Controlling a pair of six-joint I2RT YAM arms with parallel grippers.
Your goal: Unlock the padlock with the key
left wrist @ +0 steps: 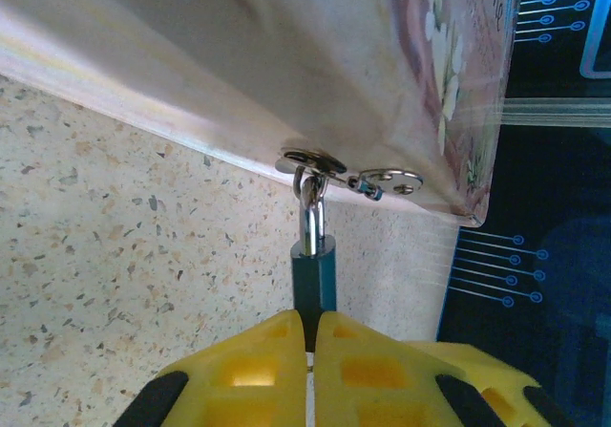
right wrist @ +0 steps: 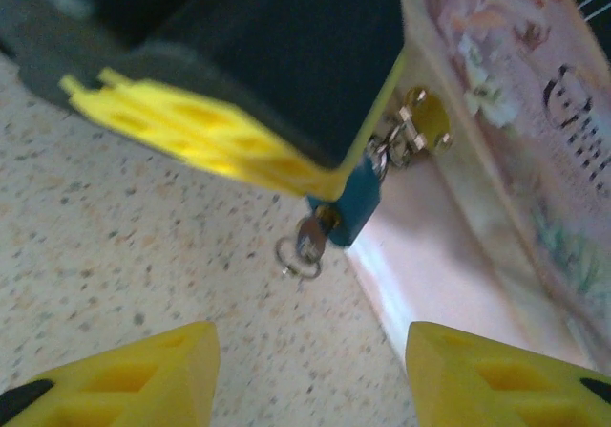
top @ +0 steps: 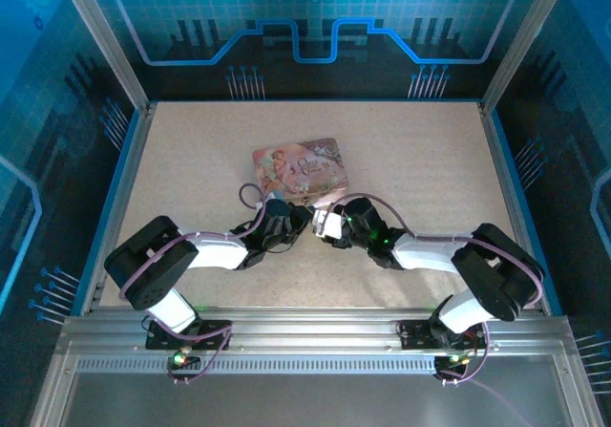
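Speckled tabletop (top: 191, 160), blue circuit-print walls (top: 382, 16), padlock (left wrist: 313, 274) on pink tin (top: 301, 164)

The right gripper (right wrist: 310, 374) has its yellow fingers spread wide at the bottom edge, with bare speckled bench (right wrist: 124, 236) between them. Beyond, the left gripper (right wrist: 325, 174) clamps the blue padlock (right wrist: 358, 202), which hangs from the hasp (right wrist: 420, 126) of the pink tin (right wrist: 496, 160). The key (right wrist: 310, 236) sits in the padlock's lower end, its small ring (right wrist: 296, 260) dangling free.

Cursive lettering on the pink tin (top: 299, 167) is too blurred to read
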